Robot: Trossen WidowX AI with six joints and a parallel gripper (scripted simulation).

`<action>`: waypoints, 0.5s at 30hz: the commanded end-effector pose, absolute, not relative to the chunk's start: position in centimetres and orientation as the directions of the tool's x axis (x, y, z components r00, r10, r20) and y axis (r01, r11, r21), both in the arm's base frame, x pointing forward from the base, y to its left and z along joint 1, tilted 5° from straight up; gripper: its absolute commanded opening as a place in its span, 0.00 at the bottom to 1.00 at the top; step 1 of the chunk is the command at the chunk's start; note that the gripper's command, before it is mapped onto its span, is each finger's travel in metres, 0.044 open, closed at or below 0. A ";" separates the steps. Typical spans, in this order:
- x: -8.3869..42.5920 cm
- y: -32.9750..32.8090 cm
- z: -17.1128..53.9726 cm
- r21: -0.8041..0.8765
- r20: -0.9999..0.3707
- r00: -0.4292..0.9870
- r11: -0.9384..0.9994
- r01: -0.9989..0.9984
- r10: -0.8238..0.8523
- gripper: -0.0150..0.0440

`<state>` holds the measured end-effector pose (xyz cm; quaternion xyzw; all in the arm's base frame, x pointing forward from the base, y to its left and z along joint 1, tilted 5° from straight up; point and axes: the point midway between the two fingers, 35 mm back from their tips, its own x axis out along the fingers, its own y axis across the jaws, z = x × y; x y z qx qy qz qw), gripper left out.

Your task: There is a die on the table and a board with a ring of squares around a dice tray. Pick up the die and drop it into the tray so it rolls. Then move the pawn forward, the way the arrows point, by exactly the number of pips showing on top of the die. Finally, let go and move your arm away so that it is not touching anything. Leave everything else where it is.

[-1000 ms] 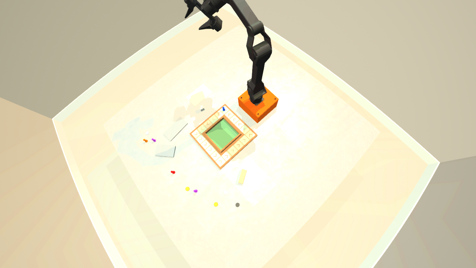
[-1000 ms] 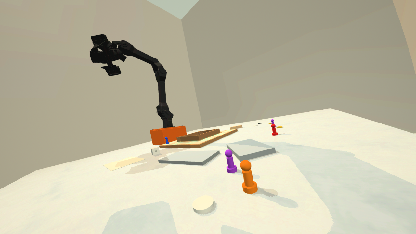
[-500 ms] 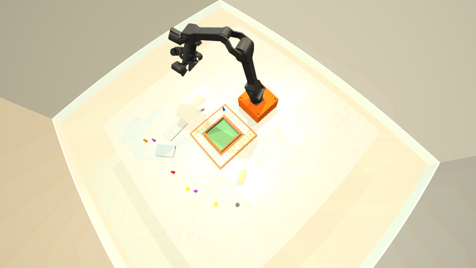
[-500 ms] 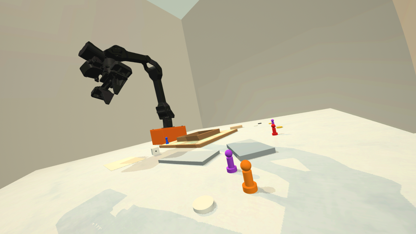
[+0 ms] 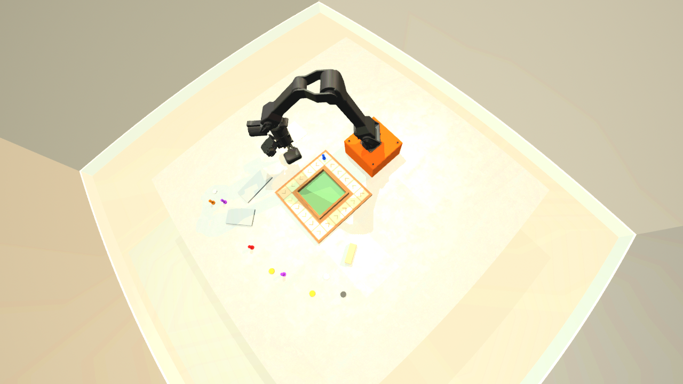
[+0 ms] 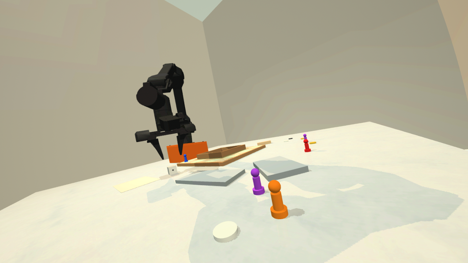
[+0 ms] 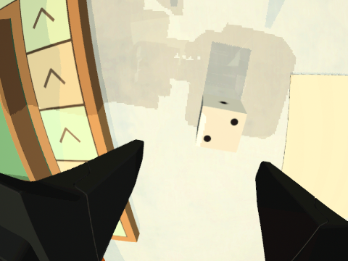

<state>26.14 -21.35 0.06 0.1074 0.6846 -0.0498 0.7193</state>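
The white die [image 6: 172,170] [image 7: 221,127] rests on the table beside the board [image 5: 319,232] [image 6: 202,164] [image 7: 59,88]. Two pips show on its upper face in the wrist view; I cannot make it out in the top view. My gripper [image 6: 171,156] [image 7: 202,159] is open and empty, pointing down above the die, which shows between and just beyond the fingertips in the wrist view. The dice tray [image 5: 308,206] [image 6: 209,156] is in the board's middle, with a green floor. The blue pawn [image 5: 323,156] [image 6: 185,158] stands upright on the board's corner near the arm's base.
A pale yellow sheet [image 6: 135,184] [image 7: 319,123] lies beside the die. Two grey slabs [image 5: 255,186] [image 5: 240,217] lie left of the board. Purple [image 6: 257,183], orange [image 6: 277,199] and red [image 6: 306,146] pawns stand farther off. A yellow block [image 5: 350,254] and several discs lie beyond the board.
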 end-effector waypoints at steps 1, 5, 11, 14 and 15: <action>26.2 -22.1 0.1 0.066 -0.997 0.060 0.976 0.207 0.055 0.72; 26.2 -22.1 -1.2 0.066 -0.997 0.060 0.976 0.207 0.055 0.72; 26.3 -22.1 -1.6 0.066 -0.997 0.060 0.976 0.207 0.055 0.72; 26.3 -22.0 -2.1 0.066 -0.997 0.060 0.976 0.207 0.055 0.72; 26.3 -22.0 -2.2 0.066 -0.997 0.060 0.976 0.207 0.055 0.72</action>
